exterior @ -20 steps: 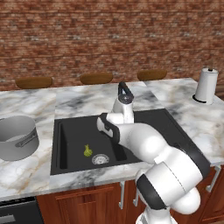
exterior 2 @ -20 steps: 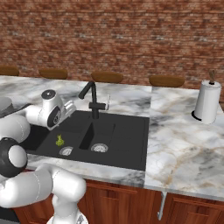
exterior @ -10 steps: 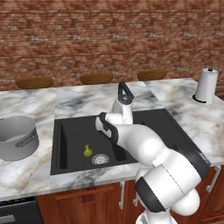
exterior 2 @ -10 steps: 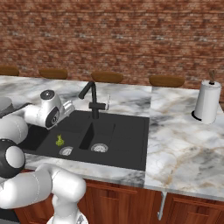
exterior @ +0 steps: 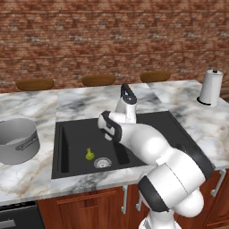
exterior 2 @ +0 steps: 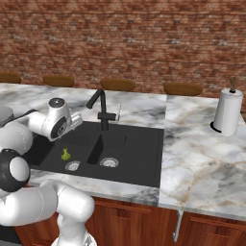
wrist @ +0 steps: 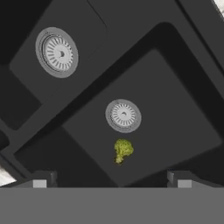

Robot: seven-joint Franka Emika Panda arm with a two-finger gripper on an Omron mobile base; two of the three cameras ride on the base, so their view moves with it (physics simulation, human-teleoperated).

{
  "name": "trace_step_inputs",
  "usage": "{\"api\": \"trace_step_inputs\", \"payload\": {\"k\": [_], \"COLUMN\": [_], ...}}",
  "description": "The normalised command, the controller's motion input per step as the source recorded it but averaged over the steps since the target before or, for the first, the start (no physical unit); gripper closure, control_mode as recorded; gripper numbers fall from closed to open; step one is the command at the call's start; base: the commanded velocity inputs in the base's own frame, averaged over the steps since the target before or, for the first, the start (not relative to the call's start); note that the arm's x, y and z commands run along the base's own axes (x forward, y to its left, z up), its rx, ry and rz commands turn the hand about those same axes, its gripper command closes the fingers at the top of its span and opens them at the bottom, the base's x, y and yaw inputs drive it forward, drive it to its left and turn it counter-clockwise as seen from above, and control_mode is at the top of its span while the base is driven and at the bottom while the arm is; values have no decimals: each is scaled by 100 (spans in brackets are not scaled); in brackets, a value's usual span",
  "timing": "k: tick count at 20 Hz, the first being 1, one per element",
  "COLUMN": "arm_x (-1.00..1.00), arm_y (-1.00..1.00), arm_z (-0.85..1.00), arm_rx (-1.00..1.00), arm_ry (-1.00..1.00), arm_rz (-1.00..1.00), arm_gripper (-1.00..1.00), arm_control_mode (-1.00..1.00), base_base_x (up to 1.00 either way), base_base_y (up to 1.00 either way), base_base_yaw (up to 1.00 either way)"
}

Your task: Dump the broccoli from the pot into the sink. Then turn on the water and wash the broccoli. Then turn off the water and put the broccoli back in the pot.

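While the arm barely shifted from a second before, broccoli [wrist: 123, 150] lay unmoved in the sink [exterior: 71, 132] beside a drain [wrist: 123, 115], gripper [wrist: 111, 178] above with jaws wide and empty, pot [exterior: 17, 140] on the left counter.

broccoli [wrist: 123, 149] in sink [exterior: 71, 134] beside drain [wrist: 123, 115], pot [exterior: 17, 140] seemingly left

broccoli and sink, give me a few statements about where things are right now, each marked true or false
1. The broccoli lies on the floor of the sink, beside a round silver drain. True.
2. The gripper is shut on the broccoli. False: its jaws stand open above it, holding nothing.
3. The pot stands on the counter beside the sink. True.
4. The broccoli sits inside the pot. False: it is in the sink basin.
5. A paper towel roll stands on the counter. True.
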Motion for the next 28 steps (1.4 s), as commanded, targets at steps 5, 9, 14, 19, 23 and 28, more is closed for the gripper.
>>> {"api": "trace_step_inputs", "payload": {"k": [5, 9, 14, 19, 23, 28], "arm_x": [4, 6, 6, 20, 18, 19], "arm_y": [54, 52, 49, 43, 33, 27], "arm_z": [14, 12, 12, 26, 63, 82], "arm_rx": [8, 4, 2, 1, 0, 0], "arm_ry": [15, 9, 5, 3, 17, 33], "arm_rz": [-27, -27, -26, -15, 0, 1], "arm_gripper": [-100, -100, -100, -100, -100, -100], "arm_control_mode": [-100, -100, -100, -100, -100, -100], "base_base_x": [0, 0, 0, 0, 0, 0], "base_base_y": [0, 0, 0, 0, 0, 0], "base_base_yaw": [0, 0, 0, 0, 0, 0]}}
